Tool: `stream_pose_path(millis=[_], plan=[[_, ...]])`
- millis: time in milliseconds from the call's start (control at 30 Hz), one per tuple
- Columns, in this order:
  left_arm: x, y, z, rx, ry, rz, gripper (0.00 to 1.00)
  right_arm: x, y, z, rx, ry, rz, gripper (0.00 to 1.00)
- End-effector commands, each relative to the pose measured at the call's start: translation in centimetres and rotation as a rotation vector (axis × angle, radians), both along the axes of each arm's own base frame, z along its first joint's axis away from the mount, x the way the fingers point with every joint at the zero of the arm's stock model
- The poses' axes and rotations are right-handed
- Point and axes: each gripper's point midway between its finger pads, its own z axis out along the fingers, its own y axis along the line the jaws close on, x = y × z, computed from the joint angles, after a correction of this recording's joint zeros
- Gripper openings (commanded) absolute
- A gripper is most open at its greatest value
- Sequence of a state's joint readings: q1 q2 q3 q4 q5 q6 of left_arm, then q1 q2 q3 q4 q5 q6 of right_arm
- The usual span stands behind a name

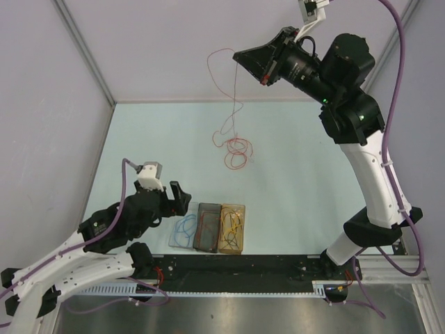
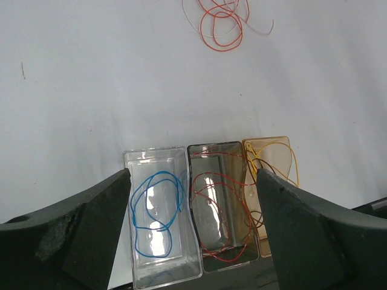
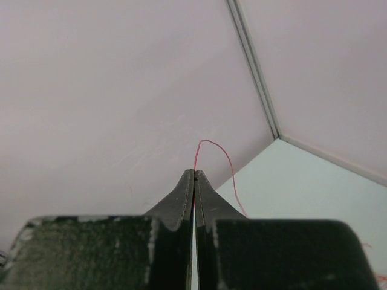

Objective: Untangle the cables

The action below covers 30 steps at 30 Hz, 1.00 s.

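I run a lab robot cell: bare panel walls (image 1: 174,49) at 12 o'clock, mounting rail (image 1: 236,268) at 6 o'clock

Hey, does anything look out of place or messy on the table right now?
One thing: a red cable hangs from the raised, shut right tool down into a red-and-pale tangle mid-table. The three trays near the left arm look tidy.

Both arms pair white link shells with black joints. The right arm (image 1: 372,181) has a bulky black cylindrical wrist and small red parts at its gripper. The left arm (image 1: 69,259) bears a white camera block (image 1: 149,175) at its wrist. A purple cable (image 1: 398,73) trails along each. The fingers (image 2: 314,235) are matte black, wedge-shaped and scuffed.
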State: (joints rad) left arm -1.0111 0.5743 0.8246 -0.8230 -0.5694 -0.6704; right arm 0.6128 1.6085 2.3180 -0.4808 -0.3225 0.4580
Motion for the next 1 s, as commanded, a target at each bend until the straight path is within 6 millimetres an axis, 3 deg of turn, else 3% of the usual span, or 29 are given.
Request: stream_pose_path(millis=[0, 233, 400, 500, 533, 633, 667, 800, 933, 967], plan=[[0.2, -0.3, 0.7, -0.03, -0.031, -0.014, 0.89, -2.3, 0.8, 1.4, -0.008, -0.057, 0.057, 0.0], [-0.3, -1.1, 1.6, -0.08, -0.057, -0.076, 0.88, -7.2, 2.0, 3.7, 0.011, -0.168, 0.164, 0.0], [-1.0, -2.0, 4.6, -0.169, -0.152, -0.174, 0.88, -9.7, 2.9, 3.7, -0.004, -0.191, 0.214, 0.0], [-0.9, -2.3, 7.3, -0.22, -0.238, -0.2, 0.88, -9.7, 2.9, 2.7, -0.022, -0.177, 0.195, 0.0], [-0.8, -2.6, 8.9, -0.24, -0.294, -0.22, 0.88, -9.1, 3.7, 1.0, -0.048, -0.144, 0.189, 0.0], [-0.2, -3.7, 11.8, -0.288, -0.408, -0.246, 0.88, -9.5, 3.1, 0.7, -0.036, -0.141, 0.178, 0.0], [0.3, -4.0, 11.5, -0.277, -0.429, -0.241, 0.87, -9.3, 3.3, -0.3, -0.05, -0.121, 0.181, 0.0], [1.6, -5.3, 12.9, -0.317, -0.581, -0.232, 0.88, -9.3, 2.8, -1.2, -0.062, -0.104, 0.157, 0.0], [2.4, -7.3, 15.5, -0.333, -0.712, -0.266, 0.88, -9.2, 1.9, -1.6, -0.076, -0.097, 0.129, 0.0], [2.9, -8.4, 14.9, -0.304, -0.702, -0.281, 0.87, -9.1, 1.7, -1.6, -0.077, -0.095, 0.122, 0.0]])
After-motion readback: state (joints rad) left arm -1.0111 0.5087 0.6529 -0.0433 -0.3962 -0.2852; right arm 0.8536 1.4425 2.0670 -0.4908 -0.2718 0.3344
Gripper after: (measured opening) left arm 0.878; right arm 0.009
